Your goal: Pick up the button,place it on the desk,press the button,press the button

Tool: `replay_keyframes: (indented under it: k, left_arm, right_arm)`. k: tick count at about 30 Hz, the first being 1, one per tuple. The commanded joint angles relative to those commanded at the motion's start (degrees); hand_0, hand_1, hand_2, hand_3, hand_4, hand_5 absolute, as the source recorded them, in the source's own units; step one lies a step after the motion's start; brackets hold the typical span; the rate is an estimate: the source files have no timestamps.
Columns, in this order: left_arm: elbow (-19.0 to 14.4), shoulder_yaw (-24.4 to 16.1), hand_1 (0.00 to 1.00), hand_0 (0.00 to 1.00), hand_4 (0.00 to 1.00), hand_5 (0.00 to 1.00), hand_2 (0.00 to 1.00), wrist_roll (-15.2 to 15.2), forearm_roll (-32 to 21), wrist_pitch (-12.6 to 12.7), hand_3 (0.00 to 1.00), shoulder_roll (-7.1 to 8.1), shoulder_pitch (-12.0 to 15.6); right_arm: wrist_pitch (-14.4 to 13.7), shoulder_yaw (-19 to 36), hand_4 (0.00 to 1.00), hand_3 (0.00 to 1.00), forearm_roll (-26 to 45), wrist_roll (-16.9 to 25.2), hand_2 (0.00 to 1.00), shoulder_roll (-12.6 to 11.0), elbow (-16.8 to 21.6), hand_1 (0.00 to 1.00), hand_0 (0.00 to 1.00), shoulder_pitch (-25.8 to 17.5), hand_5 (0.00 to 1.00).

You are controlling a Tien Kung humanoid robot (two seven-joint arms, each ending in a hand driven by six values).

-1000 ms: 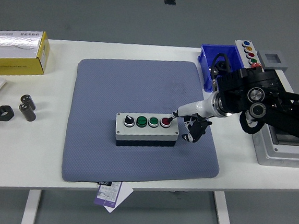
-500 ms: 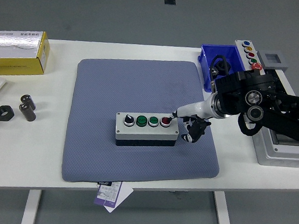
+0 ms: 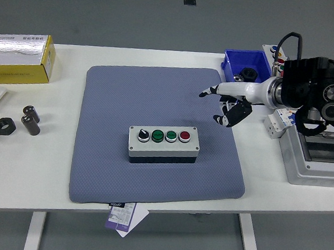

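blue bin (image 3: 230,68) holding black part (image 3: 249,72)

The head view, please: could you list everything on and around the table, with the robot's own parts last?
Button box: one, grey, black base, four buttons, mid-mat.
Mat: one, blue-grey, table centre.
Table: one, white.
Carton: one, yellow, far left.
Metal parts: several, dark, left edge.
Bin: one, blue, far right.
Tray: one, grey metal, right edge.
Paper: one, hanging under the near edge.
Right hand: white and black, forefinger extended, above the mat's far right.
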Motion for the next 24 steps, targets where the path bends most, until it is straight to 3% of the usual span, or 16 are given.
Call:
replay_keyframes:
  k: [1,2,7,8,13,14,19,20,24]
  left_arm:
    - [0.0,0.1,0.504,0.622,0.645,0.134,0.489,0.0,-0.1,0.0,0.587,-0.08,0.1]
    - [0.0,0.1,0.503,0.622,0.645,0.134,0.489,-0.1,-0.2,0.0,0.587,-0.15,0.2]
    - [0.0,0.3,0.503,0.622,0.645,0.134,0.489,-0.2,-0.5,0.0,0.587,-0.51,0.5]
    - [0.1,0.4,0.503,0.622,0.646,0.134,0.489,-0.2,-0.6,0.0,0.587,-0.57,0.6]
    - [0.1,0.6,0.503,0.622,0.646,0.134,0.489,-0.4,-0.8,-0.1,0.587,-0.77,0.5]
    - [0.1,0.7,0.503,0.622,0.645,0.134,0.489,-0.4,-0.8,-0.2,0.587,-0.79,0.5]
    - [0.2,1.7,0.503,0.622,0.645,0.134,0.489,-0.9,-1.8,-0.3,0.587,-0.87,0.5]
    - [0.2,1.9,0.503,0.622,0.645,0.134,0.490,-1.0,-2.0,-0.3,0.587,-0.89,0.5]
    - [0.2,2.0,0.503,0.622,0.645,0.134,0.490,-0.9,-2.0,-0.3,0.587,-0.95,0.6]
  right_arm:
    - [-2.1,1.9,0.447,0.998,-1.5,1.3,0.247,0.9,-1.1,0.168,0.029,-1.8,0.028]
    - [-4.1,3.7,0.550,0.998,-2.7,2.7,0.277,1.8,-2.1,0.183,0.035,-3.5,0.088]
    - [-15.1,12.1,0.550,0.998,0.3,12.4,0.277,5.9,-7.9,0.183,0.035,-13.0,0.088]
    - [-17.5,13.6,0.724,0.998,1.6,14.8,0.413,6.6,-9.2,0.251,0.115,-14.9,0.199]
    - [-28.8,18.5,0.724,0.998,9.7,26.2,0.413,9.8,-15.2,0.251,0.115,-23.1,0.199]
    - [-30.7,19.0,0.783,0.779,11.3,28.3,0.626,10.3,-16.2,0.571,0.394,-24.4,0.299]
    - [-37.5,19.1,0.783,0.779,20.4,39.1,0.626,11.6,-18.8,0.571,0.394,-31.5,0.299]
    - [-38.0,18.7,0.893,0.808,21.9,41.0,0.781,11.6,-18.7,0.762,0.789,-32.7,0.624]
    - [-38.6,15.5,0.893,0.808,27.9,47.8,0.781,11.3,-18.2,0.762,0.789,-37.1,0.624]
